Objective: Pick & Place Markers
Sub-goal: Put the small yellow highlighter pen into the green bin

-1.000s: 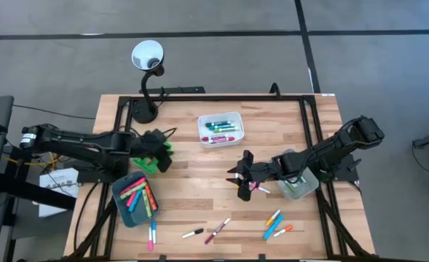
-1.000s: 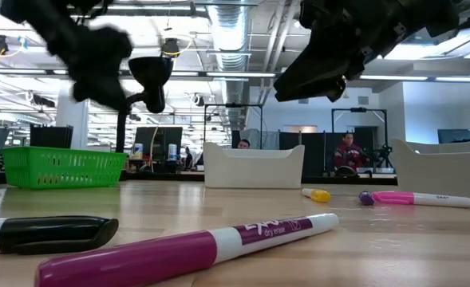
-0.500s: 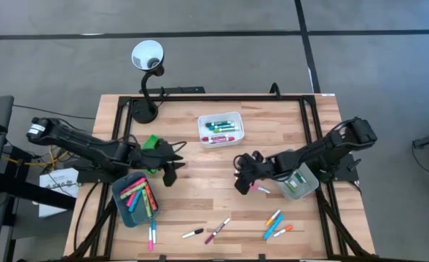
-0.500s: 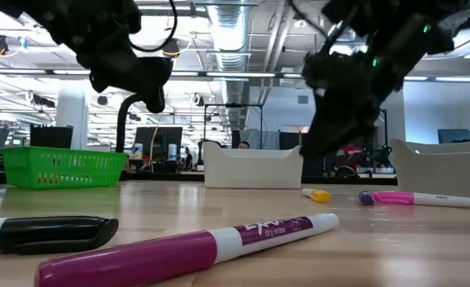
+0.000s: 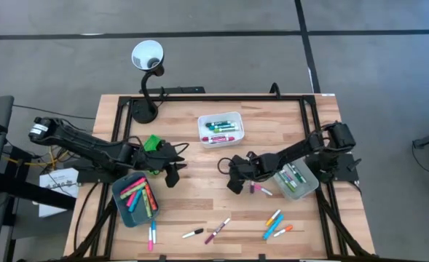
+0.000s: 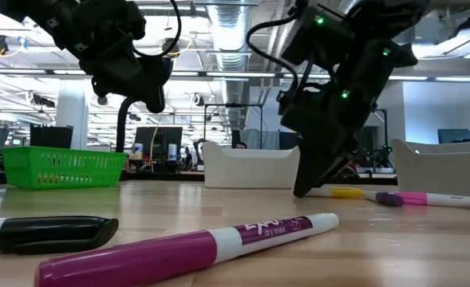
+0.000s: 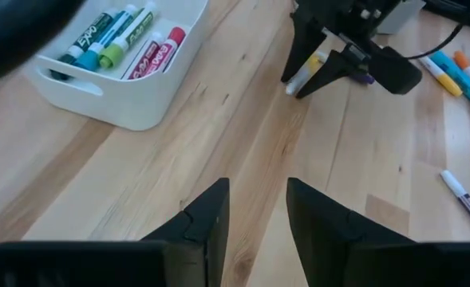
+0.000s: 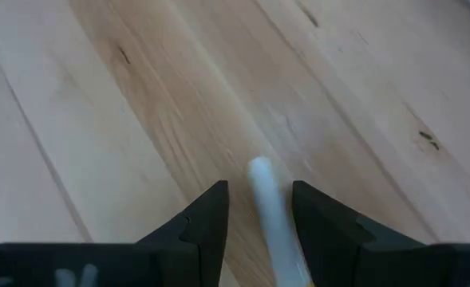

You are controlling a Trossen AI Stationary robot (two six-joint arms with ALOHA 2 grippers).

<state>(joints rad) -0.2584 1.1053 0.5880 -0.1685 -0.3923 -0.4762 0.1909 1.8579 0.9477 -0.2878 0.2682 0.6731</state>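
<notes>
Table (image 5: 199, 211): loose markers (image 5: 216, 233) along near edge, more in white tray (image 5: 236, 120).
Right gripper (image 5: 231, 186): dropped to tabletop since half second ago, fingers narrow around white marker (image 8: 268, 209); pickup likely underway.
Left gripper (image 7: 257, 209): shifted toward centre, parted, empty.

my left gripper (image 5: 172, 169) hovers left of table centre, just past the green tray (image 5: 153, 143) at its ten o'clock, with the teal tray (image 5: 135, 196) of pink and green markers (image 5: 136, 193) at its seven o'clock. my right gripper (image 5: 232, 177) sits low near centre, a marker (image 5: 260, 189) just at its four o'clock. the white tray (image 5: 220, 128) lies at twelve o'clock.
</notes>
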